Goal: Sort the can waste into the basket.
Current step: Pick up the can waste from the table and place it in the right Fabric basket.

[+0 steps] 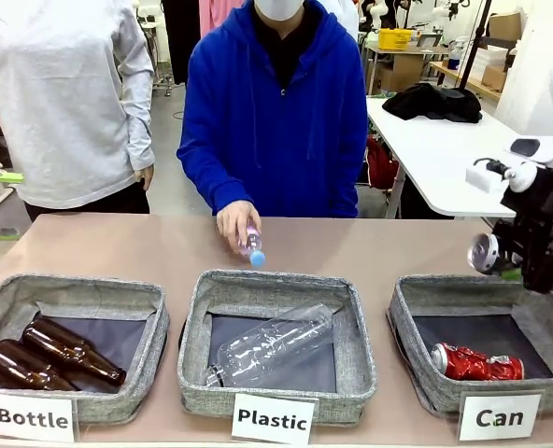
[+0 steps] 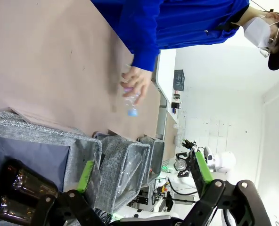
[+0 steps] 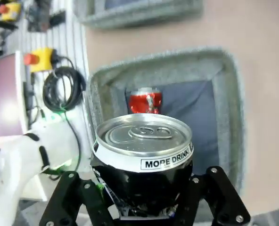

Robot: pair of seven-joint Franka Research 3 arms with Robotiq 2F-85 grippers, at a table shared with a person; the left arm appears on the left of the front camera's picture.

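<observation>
My right gripper (image 1: 510,254) is shut on the black can with a silver top (image 1: 484,252) and holds it in the air above the far edge of the grey "Can" basket (image 1: 409,297). In the right wrist view the black can (image 3: 144,150) sits between my right gripper's (image 3: 142,181) fingers, with the basket's rim (image 3: 234,94) below. The crushed red can (image 1: 477,364) lies on the basket's dark floor, and the red can (image 3: 145,101) shows there too. My left gripper (image 2: 144,172) is open, with nothing between its green pads (image 2: 86,175).
The "Plastic" basket (image 1: 197,327) in the middle holds a clear bottle (image 1: 272,343). The "Bottle" basket (image 1: 6,294) on the left holds brown glass bottles (image 1: 71,353). A person's hand (image 1: 234,220) holds a small blue-capped bottle (image 1: 252,246) above the table behind the middle basket.
</observation>
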